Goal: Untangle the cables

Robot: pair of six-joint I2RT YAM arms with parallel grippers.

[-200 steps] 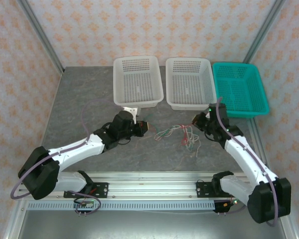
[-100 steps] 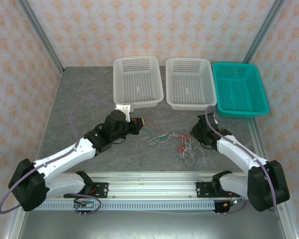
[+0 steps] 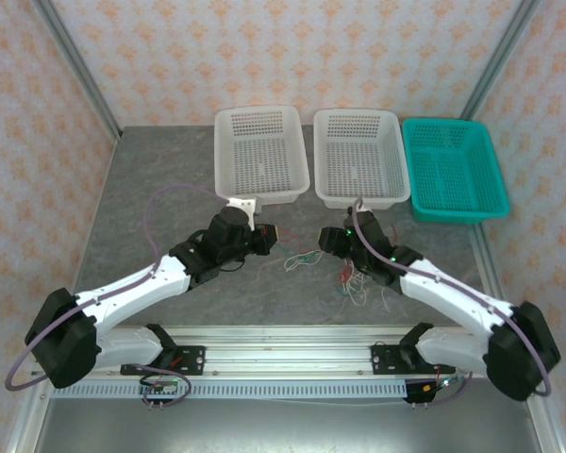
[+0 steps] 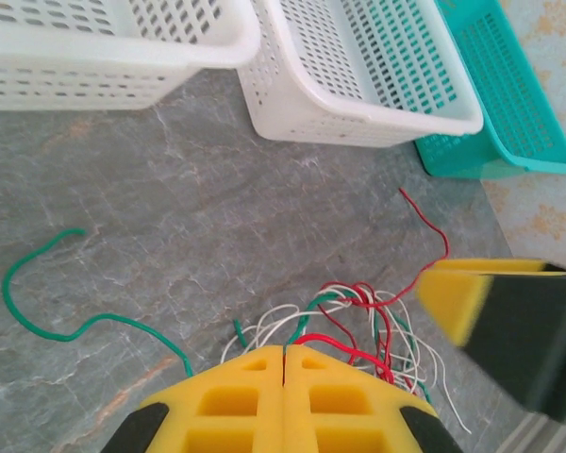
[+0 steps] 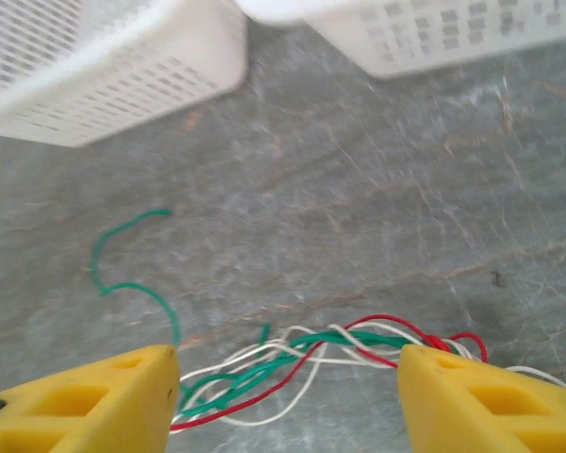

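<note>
The cables (image 3: 307,257) are a loose tangle of red, white and green wires on the grey table between the two arms. My left gripper (image 3: 272,236) is shut, and in the left wrist view a red wire runs out of the seam at its tip (image 4: 284,351) while red and white wires (image 4: 377,311) spread beyond. My right gripper (image 3: 328,241) stands over the tangle, partly open. In the right wrist view the twisted wires (image 5: 292,363) lie between its yellow fingers (image 5: 104,396), around the gripper's middle (image 5: 288,377). One free green end (image 5: 123,255) curls away to the left.
Three baskets line the back of the table: a white basket (image 3: 261,156), a second white one (image 3: 358,159) and a teal one (image 3: 453,170). More loose wire trails to the right under the right arm (image 3: 358,288). The table's metal rail (image 3: 283,344) runs along the near edge.
My right gripper has swung left from the tangle's right side to over its middle. The left gripper shifted slightly and the tangle drew a little toward it.
</note>
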